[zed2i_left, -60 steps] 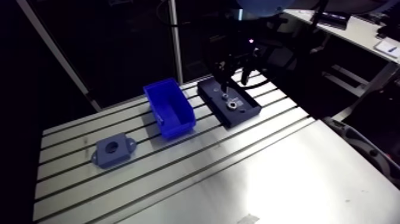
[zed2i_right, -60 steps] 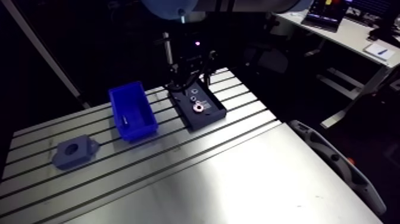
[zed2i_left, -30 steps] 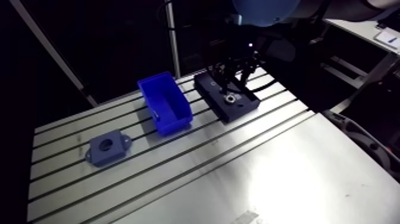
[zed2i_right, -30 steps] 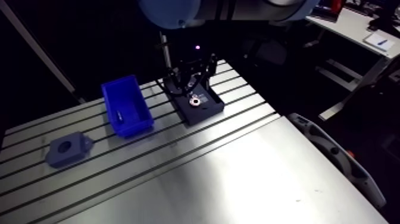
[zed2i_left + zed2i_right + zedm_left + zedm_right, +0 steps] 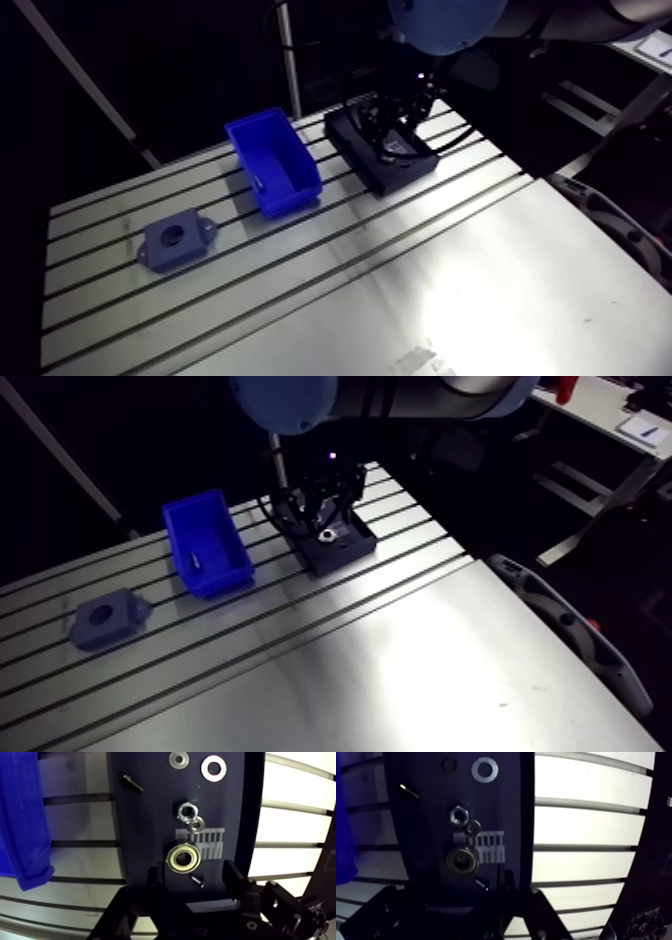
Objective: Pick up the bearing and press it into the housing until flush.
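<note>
Approach stage, nothing yet grasped: the bearing (image 5: pixel 183 858) lies loose in the dark parts tray (image 5: pixel 145 817), the gripper (image 5: pixel 195 873) poised low over it with jaws spread and empty, while the housing (image 5: pixel 172 240), well apart from the tray beyond the blue bin (image 5: pixel 272 165), awaits pick-up, transfer and pressing.

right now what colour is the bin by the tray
The bin is bright blue, clearest in arm view.
</note>
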Robot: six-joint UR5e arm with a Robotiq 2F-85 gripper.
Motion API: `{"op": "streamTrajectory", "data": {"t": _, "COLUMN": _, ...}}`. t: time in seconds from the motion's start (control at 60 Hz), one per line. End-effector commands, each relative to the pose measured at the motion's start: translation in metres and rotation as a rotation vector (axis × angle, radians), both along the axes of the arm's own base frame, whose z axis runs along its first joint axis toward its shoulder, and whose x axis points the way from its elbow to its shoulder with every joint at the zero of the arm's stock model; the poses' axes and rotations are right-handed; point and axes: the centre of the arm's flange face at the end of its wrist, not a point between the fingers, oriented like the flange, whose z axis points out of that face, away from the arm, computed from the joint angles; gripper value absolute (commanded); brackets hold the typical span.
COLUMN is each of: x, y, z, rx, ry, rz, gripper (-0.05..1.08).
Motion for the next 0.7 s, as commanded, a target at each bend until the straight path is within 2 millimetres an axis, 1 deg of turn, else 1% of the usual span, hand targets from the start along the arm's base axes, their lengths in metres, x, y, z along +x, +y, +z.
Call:
{"op": "streamTrajectory", "data": {"t": 0.017, "x": -0.0014, "y": -0.0002, "z": -0.0040, "rx": 0.008, "ry": -0.001, "rz": 0.005, "gripper": 0.32}}
{"op": "streamTrajectory", "data": {"t": 0.7, "x": -0.0015, "y": -0.0046, "z": -0.0082, "rx": 0.004, "ry": -0.008, "rz": 0.003, "gripper": 0.32}}
